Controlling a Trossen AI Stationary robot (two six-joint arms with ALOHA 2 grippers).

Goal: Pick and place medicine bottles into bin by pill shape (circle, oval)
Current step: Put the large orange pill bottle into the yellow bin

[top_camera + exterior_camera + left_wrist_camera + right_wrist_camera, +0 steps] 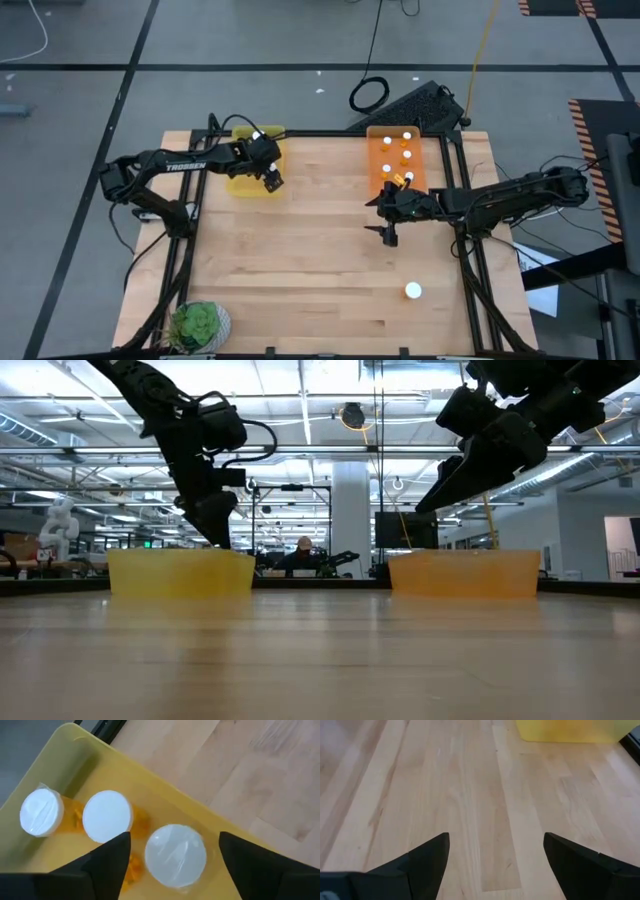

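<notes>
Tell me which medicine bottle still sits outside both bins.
The lone medicine bottle on the bare wood near the table's front right. Every other bottle visible sits in the orange bin or the yellow bin.

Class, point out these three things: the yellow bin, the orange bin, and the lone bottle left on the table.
yellow bin (243,186), high view, near rim.
orange bin (378,170), high view, bare floor.
lone bottle (413,291), high view, white cap.

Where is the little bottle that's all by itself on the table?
In the high view, the lone bottle stands on the bare wood near the table's front right corner, below the right gripper and far from the orange bin.
</notes>
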